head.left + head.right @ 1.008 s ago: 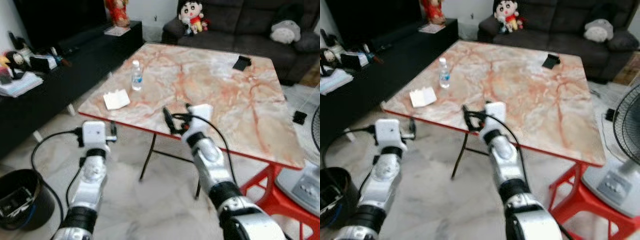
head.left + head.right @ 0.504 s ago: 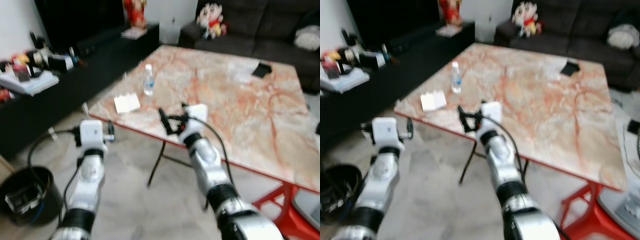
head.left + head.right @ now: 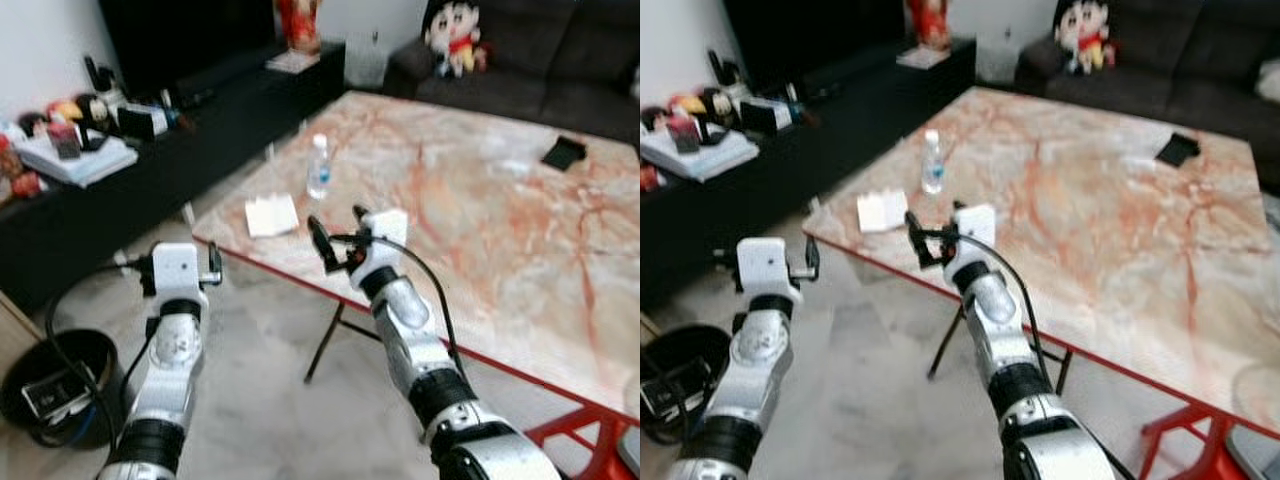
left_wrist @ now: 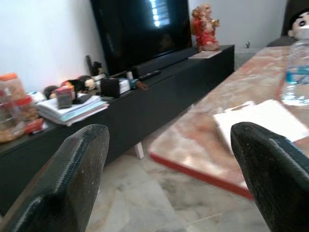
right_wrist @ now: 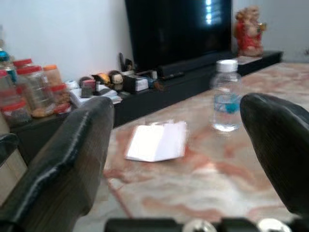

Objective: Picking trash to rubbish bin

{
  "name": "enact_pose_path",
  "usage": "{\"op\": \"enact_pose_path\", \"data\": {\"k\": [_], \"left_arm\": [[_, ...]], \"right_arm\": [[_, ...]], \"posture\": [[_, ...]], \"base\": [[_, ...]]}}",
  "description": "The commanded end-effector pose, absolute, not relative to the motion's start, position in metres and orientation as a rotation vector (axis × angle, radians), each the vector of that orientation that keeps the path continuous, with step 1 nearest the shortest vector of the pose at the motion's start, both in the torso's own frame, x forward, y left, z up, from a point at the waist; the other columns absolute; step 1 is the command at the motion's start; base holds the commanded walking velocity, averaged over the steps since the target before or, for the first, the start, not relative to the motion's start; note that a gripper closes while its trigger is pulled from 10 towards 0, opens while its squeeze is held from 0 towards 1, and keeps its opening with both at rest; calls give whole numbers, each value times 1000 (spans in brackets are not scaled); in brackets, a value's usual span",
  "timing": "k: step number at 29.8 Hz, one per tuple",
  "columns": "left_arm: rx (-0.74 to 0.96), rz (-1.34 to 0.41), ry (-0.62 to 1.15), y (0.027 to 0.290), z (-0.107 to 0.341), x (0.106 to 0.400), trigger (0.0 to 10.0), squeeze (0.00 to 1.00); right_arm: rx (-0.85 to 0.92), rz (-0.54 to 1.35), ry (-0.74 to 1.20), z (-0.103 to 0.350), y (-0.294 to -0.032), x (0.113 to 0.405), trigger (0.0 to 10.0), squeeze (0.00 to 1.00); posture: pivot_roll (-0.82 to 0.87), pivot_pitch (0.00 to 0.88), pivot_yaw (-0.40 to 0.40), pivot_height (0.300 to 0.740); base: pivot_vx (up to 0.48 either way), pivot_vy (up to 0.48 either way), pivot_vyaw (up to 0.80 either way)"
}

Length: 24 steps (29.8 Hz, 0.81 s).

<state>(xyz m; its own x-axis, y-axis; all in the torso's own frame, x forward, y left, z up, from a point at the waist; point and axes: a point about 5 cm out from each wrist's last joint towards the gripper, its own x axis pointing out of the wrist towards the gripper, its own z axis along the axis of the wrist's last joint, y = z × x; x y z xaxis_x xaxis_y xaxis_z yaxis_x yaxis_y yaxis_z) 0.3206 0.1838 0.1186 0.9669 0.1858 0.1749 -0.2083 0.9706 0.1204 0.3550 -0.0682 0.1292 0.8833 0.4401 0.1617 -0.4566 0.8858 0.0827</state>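
A white folded paper [image 3: 271, 214] lies near the corner of the marble table [image 3: 480, 230], with a small water bottle [image 3: 318, 168] upright just behind it. My right gripper [image 3: 335, 235] hovers open over the table's front edge, a short way right of the paper; the right wrist view looks at the paper [image 5: 157, 141] and bottle [image 5: 226, 108] between its spread fingers. My left gripper [image 3: 180, 262] is open, below and in front of the table corner, over the floor. A black rubbish bin [image 3: 55, 385] stands on the floor at lower left, with something inside.
A long black TV console [image 3: 150, 150] with clutter runs along the left wall. A dark sofa with a plush doll [image 3: 455, 40] stands behind the table. A small black item [image 3: 563, 152] lies at the table's far right. A red stool stands at lower right.
The whole picture has shifted, so the camera moved; the paper and bottle now sit closer to my right gripper. Both grippers stay open and have moved sideways.
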Motion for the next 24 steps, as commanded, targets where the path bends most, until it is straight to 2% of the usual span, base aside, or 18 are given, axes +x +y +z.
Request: {"op": "enact_pose_path", "data": {"k": [1,14,24], "left_arm": [[150,177,-174,175,123,324,10000,0],[156,163,-176,169,126,329,10000,0],[172,135,-190,164,130,332,10000,0]], "right_arm": [[108,444,-156,133,-78,358,10000,0],[106,409,-145,134,-90,362,10000,0],[106,411,-151,139,-87,364,10000,0]], "posture": [[74,0,-1,740],[71,0,-5,740],[67,0,-3,740]], "base": [[368,0,0],[366,0,0],[368,0,0]]}}
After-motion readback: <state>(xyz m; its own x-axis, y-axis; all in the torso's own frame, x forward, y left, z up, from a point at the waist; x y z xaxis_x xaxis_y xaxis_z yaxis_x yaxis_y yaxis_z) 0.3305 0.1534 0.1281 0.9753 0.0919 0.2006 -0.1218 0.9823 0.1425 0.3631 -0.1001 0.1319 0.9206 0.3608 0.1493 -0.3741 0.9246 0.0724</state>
